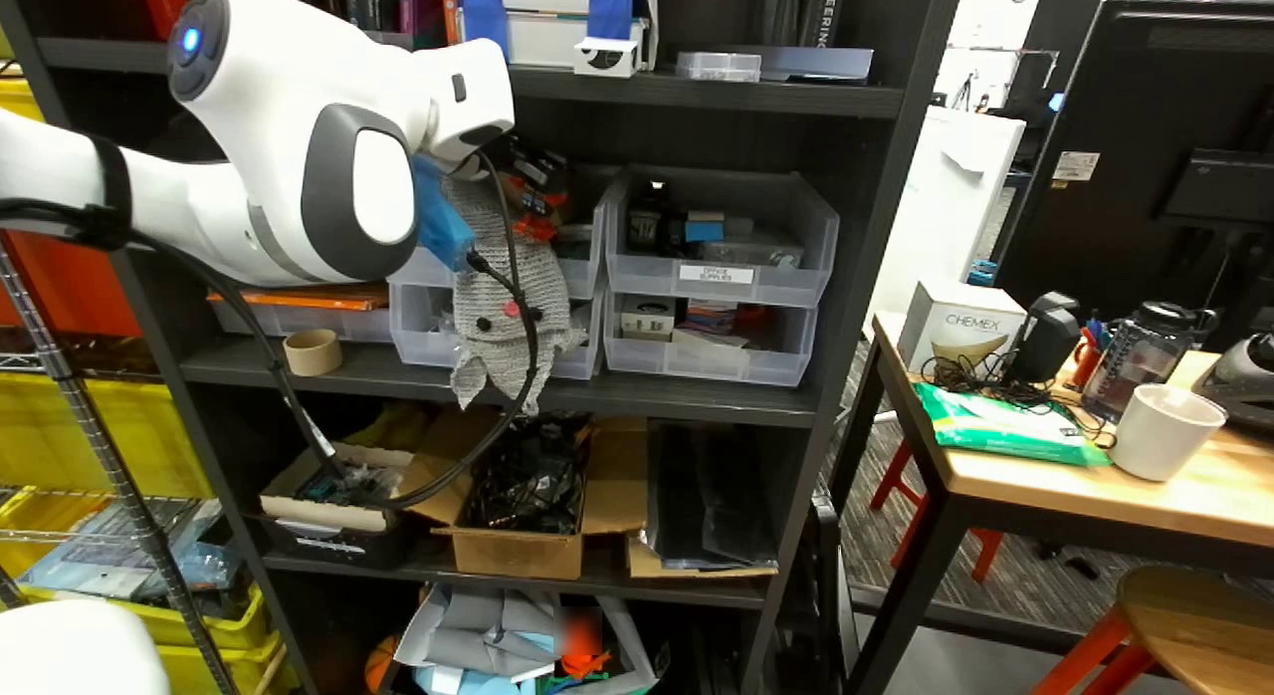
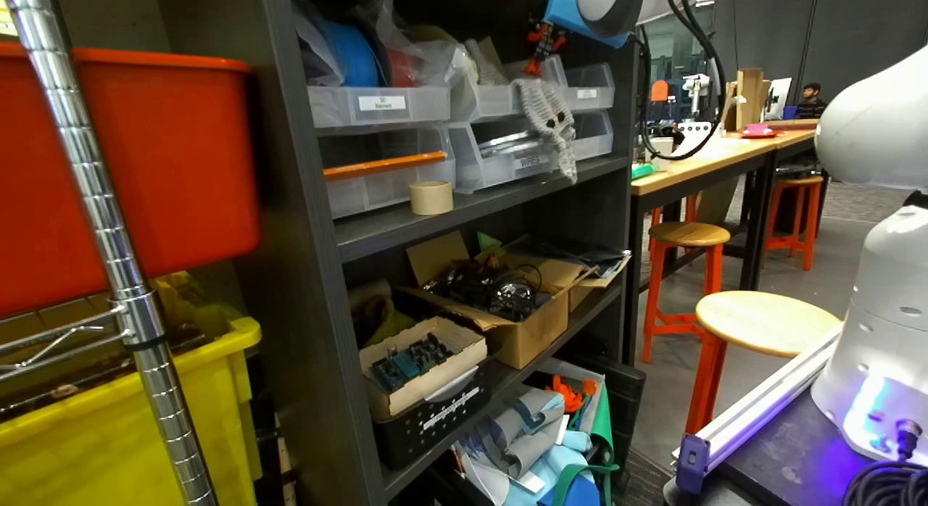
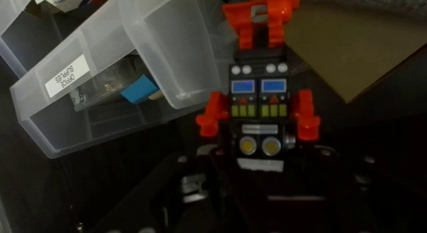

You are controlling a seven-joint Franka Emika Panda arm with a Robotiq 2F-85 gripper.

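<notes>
Toy robot (image 3: 259, 92), hanging in mid-air near the bins (image 1: 652, 267), dangling feet-down in both exterior views and leaning only a little off vertical. Running lengthwise straight up and down the wrist view, pointing orange feet to the top edge and head down toward the pincer (image 3: 267, 151). Facing the wrist camera with a printed front, showing off blue panels and yellow eyes, sticking out an orange arm on each side.

Sitting right at the tip of the pincer, tucking the head in between the fingers (image 3: 206, 149). And yes, gripping: clamping that head from both sides, leaving body and feet reaching out beyond.

Looking around, hovering close to the upper part of a grey plush (image 1: 488, 302), leaving any contact impossible to tell. Seeing that plush draping over the bin fronts, and a black cable (image 1: 533, 348) crossing it in an exterior view. Catching, in the wrist view, a bin wall (image 3: 180, 49) slanting close on one side and a brown panel (image 3: 353, 52) on the other. Spotting the white arm (image 1: 279, 68) hiding part of the upper shelving, a tape roll (image 1: 315, 363) sitting further left on the shelf (image 1: 697, 404), and a cardboard box (image 1: 518, 556) standing one level down.
</notes>
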